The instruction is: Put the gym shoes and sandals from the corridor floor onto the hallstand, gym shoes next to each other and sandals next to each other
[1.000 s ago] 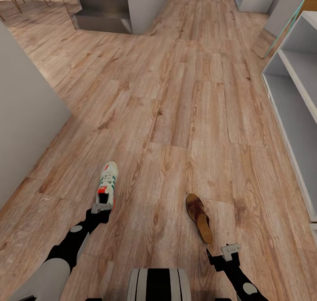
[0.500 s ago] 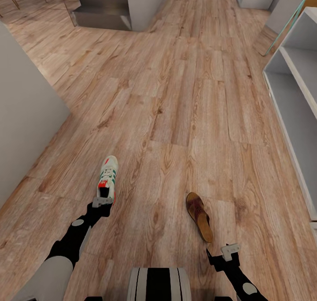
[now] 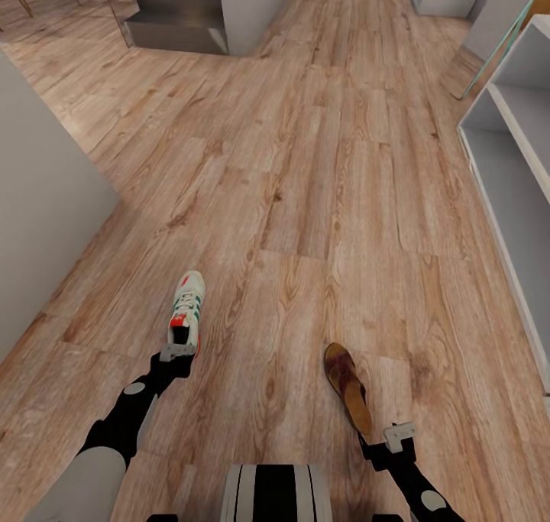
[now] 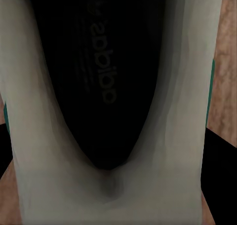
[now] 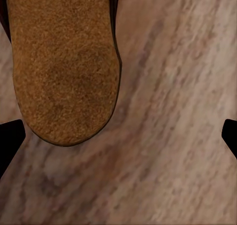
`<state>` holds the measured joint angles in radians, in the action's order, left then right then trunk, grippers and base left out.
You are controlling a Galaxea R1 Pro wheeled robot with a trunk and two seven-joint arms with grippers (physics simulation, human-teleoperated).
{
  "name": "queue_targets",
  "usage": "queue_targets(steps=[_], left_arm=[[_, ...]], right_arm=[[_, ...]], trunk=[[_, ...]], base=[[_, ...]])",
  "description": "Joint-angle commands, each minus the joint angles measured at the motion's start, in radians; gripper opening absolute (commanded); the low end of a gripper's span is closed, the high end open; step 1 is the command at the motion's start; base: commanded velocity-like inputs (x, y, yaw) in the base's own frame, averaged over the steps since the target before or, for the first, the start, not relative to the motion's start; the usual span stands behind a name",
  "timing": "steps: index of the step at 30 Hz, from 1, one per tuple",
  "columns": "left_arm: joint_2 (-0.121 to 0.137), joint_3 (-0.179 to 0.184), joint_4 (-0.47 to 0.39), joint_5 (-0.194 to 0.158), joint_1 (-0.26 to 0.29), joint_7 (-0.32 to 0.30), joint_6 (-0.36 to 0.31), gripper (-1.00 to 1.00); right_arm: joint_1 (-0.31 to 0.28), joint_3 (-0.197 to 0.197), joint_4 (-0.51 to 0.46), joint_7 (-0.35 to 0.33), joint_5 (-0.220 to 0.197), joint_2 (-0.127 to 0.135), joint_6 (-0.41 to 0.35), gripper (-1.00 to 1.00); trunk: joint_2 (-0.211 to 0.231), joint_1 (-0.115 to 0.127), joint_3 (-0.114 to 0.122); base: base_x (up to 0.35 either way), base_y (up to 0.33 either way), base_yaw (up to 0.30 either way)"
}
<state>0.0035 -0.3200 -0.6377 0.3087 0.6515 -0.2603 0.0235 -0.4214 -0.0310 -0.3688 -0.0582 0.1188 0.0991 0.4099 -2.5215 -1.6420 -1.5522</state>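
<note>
— Where do we stand with the white lace-up sneaker with green stripes and a red-orange heel patch (image 3: 186,310)?

— Our left hand (image 3: 177,351) is at its heel. Half a second ago things looked the same there; a second ago the sneaker sat a little lower in the head view, so we have pushed or carried it slightly forward. The left wrist view looks straight into the shoe's dark insole (image 4: 106,81), with the white collar wrapping close around. We judge the hand is clamped on the heel, but the fingers are hidden, so we cannot tell for sure.

— And the brown leather sandal with the tan footbed (image 3: 347,387)?

— It lies on the light wood-plank floor (image 3: 321,201), and it now sits closer to our right hand (image 3: 399,436) than a moment ago; the whole view has shifted a little, so our base or head has moved. In the right wrist view the sandal's heel (image 5: 61,62) lies just ahead, between fingers set wide apart (image 5: 10,141), touching nothing.

— So what does that mean?

— Both shoes are within reach, neither yet on the white hallstand with open shelves (image 3: 519,155) at our right. Next, we think, the right hand must close in on the sandal.
</note>
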Motion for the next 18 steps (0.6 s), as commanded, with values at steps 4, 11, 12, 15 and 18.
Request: queue_targets(steps=[4, 11, 12, 15, 18], left_arm=[[-0.001, -0.007, 0.000, 0.010, 0.002, -0.008, -0.001, -1.00], [-0.002, -0.007, 0.001, 0.010, 0.002, -0.008, -0.003, -1.00], [-0.002, -0.007, 0.001, 0.010, 0.002, -0.008, -0.002, -1.00], [-0.002, -0.007, 0.001, 0.010, 0.001, -0.008, -0.001, -1.00], [-0.002, -0.007, 0.001, 0.010, 0.001, -0.008, -0.001, -1.00]], right_arm=[[0.000, -0.003, 0.000, 0.001, 0.004, 0.001, 0.003, 1.00], [0.000, -0.003, -0.001, 0.001, 0.003, 0.001, 0.003, 1.00], [0.000, -0.003, -0.001, 0.001, 0.004, 0.001, 0.003, 1.00], [0.000, -0.003, -0.001, 0.001, 0.003, 0.001, 0.003, 1.00], [0.000, -0.003, -0.001, 0.001, 0.003, 0.001, 0.003, 1.00]], trunk=[[0.000, 0.000, -0.001], [0.000, 0.000, -0.001], [0.000, 0.000, -0.001], [0.000, 0.000, -0.001], [0.000, 0.000, -0.001]], base=[[0.007, 0.000, 0.000], [0.094, 0.047, 0.000], [0.063, 0.039, 0.000], [0.039, 0.024, 0.000], [0.015, 0.009, 0.000]])
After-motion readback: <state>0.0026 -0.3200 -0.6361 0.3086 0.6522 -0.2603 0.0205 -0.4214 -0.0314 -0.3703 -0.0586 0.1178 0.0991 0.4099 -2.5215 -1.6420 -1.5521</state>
